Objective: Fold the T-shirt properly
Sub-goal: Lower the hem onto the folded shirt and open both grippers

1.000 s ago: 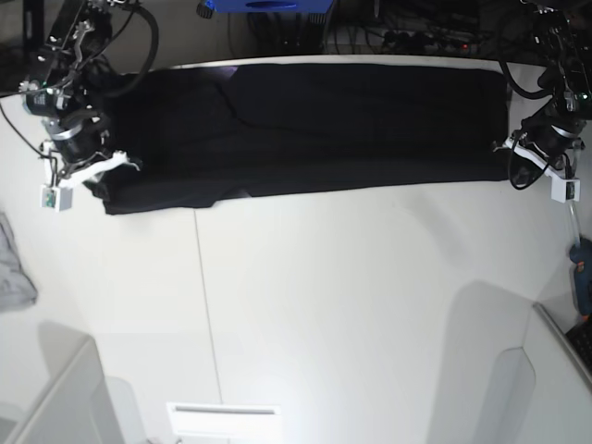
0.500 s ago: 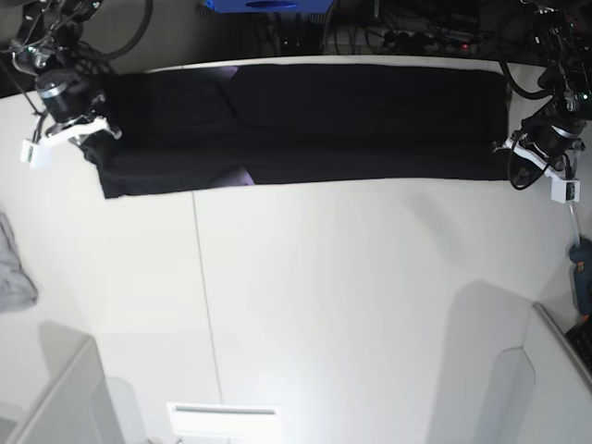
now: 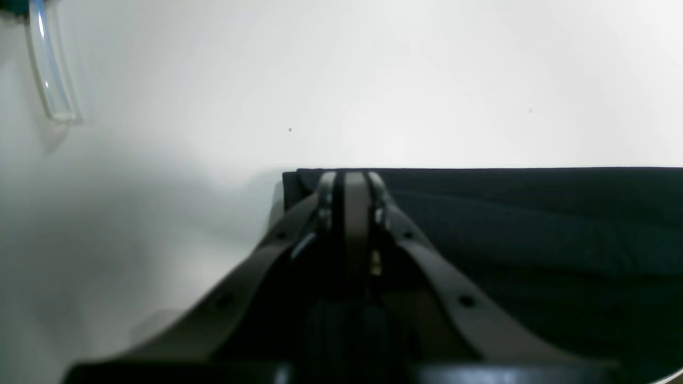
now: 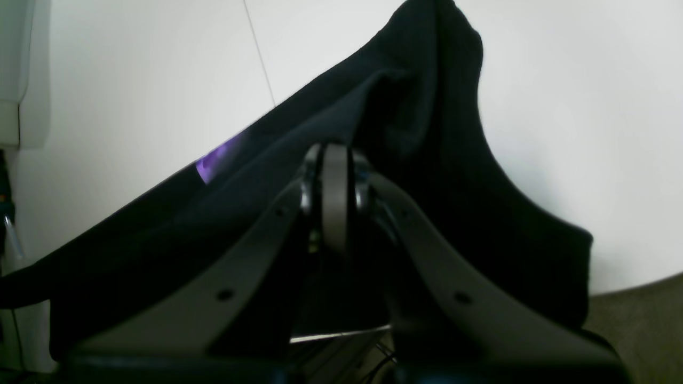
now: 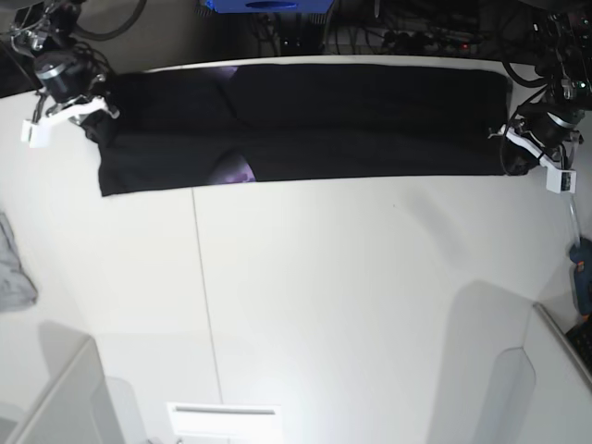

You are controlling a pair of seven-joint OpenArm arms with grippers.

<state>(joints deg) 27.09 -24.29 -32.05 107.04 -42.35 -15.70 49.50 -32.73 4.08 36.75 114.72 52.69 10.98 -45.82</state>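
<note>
White table [image 5: 324, 305] bears the T-shirt [image 5: 351, 120] — both grippers, left [image 5: 515, 141] and right [image 5: 91, 117], pinch its ends.

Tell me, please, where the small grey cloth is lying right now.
In the base view the small grey cloth lies at the far left edge of the table, apart from the T-shirt stretched along the far edge.

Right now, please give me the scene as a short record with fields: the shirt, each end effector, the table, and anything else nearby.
T-shirt: black, stretched as a long band across the far side of the table
Print: purple patch showing at the near edge
Left end effector: shut on the T-shirt's end
Right end effector: shut on the T-shirt's other end, cloth lifted there
Table: white
Grey cloth: at the table's edge, apart from the T-shirt
</note>
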